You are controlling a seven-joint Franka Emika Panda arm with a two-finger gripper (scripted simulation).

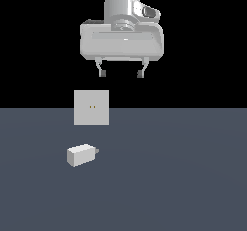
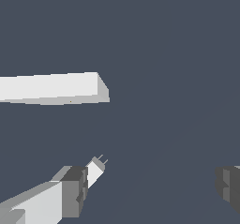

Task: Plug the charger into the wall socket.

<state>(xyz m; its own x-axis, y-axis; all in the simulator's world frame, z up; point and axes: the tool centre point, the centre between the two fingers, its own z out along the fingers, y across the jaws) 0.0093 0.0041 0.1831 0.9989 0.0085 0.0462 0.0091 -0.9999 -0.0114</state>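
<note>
I see the gripper (image 1: 120, 73) aloft, fingers spread, empty | charger (image 1: 80, 155) lies on grey floor (image 1: 183, 177), prongs toward exterior view's right | wall socket (image 1: 91, 108) upright behind it, apart.

The wall socket (image 1: 91, 108) stands upright on the counter (image 1: 183, 177) and is the only tall obstacle. In front of its holed face lies the charger (image 1: 81, 154), apart from the plate, with a bare strip of counter between the two. To the exterior view's right of the socket the counter is open all the way across, and the space above the charger is unobstructed. The pincer (image 1: 120, 73) hangs higher than the socket's top edge and toward the exterior view's right of it, fingers (image 2: 72, 190) spread wide with nothing between them.
</note>
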